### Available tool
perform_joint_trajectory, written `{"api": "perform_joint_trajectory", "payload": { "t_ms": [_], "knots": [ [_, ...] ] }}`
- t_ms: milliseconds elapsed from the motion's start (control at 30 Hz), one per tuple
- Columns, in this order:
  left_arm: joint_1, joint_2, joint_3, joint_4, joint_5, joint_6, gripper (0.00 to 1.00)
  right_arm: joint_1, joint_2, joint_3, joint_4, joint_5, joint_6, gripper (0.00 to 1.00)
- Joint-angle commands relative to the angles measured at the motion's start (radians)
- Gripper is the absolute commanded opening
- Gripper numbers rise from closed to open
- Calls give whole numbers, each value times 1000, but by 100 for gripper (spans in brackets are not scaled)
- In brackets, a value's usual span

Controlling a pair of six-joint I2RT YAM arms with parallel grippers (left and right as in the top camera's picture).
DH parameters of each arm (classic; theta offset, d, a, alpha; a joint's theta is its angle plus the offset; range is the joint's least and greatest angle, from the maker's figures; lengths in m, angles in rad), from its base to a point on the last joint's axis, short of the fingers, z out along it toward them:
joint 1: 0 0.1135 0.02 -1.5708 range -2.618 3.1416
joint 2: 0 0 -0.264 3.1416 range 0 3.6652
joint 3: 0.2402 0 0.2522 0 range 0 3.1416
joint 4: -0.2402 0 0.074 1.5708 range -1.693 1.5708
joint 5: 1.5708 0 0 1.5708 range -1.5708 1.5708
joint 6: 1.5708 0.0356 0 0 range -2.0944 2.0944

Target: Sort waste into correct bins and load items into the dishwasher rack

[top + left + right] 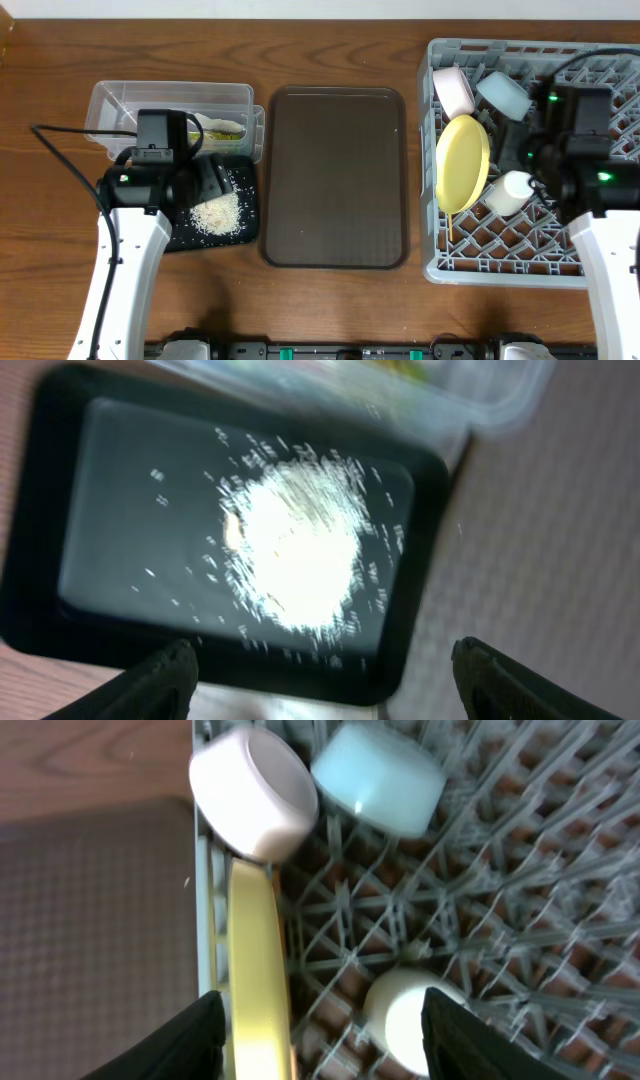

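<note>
A heap of white rice point(220, 213) lies in the black tray point(178, 237), and it shows in the left wrist view point(295, 550) too. My left gripper point(205, 180) point(325, 685) hovers open and empty over this tray. The clear tub point(120, 100) behind it holds the yellow-green wrapper point(226, 131) and a white scrap point(208, 121). The grey rack point(500, 262) holds the pinkish bowl point(453, 90), blue bowl point(503, 93), yellow plate point(462, 163) on edge and pale cup point(508, 192). My right gripper point(320, 1030) is open above the plate point(255, 970) and cup point(410, 1015). I cannot make out the chopsticks for certain.
The large dark brown serving tray point(335, 175) lies between the bins and the rack. The black tray's rim point(420, 560) meets the clear tub's edge point(480, 400). A black cable point(60, 150) loops left of the left arm.
</note>
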Motion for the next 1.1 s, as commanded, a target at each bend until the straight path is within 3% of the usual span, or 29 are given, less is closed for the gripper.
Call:
{"api": "perform_joint_trajectory", "payload": {
  "t_ms": [0, 233, 500, 533, 567, 600, 800, 1067],
  "knots": [
    [-10, 6, 7, -81, 69, 87, 84, -51, -2, -5, -30, -156, -15, 64],
    [-10, -21, -5, -206, 70, 87, 73, -52, -30, -23, -142, -157, -14, 64],
    [-10, -360, -190, -60, 70, 91, 73, -52, -321, -276, -11, -148, -15, 63],
    [-10, -423, -221, -32, 69, 85, 73, -52, -381, -322, 16, -141, -15, 67],
    [-10, -474, -245, -11, 69, 75, 82, -52, -431, -357, 35, -127, -15, 99],
    [-10, -519, -265, 9, 69, 74, 90, -52, -485, -393, 48, -103, -15, 99],
    [-10, -693, -303, 85, 69, 75, 92, -52, -685, -505, 35, -85, -15, 99],
    [-10, -712, -303, 65, 69, 75, 93, -52, -721, -515, -119, -85, -15, 99]
  ]
}}
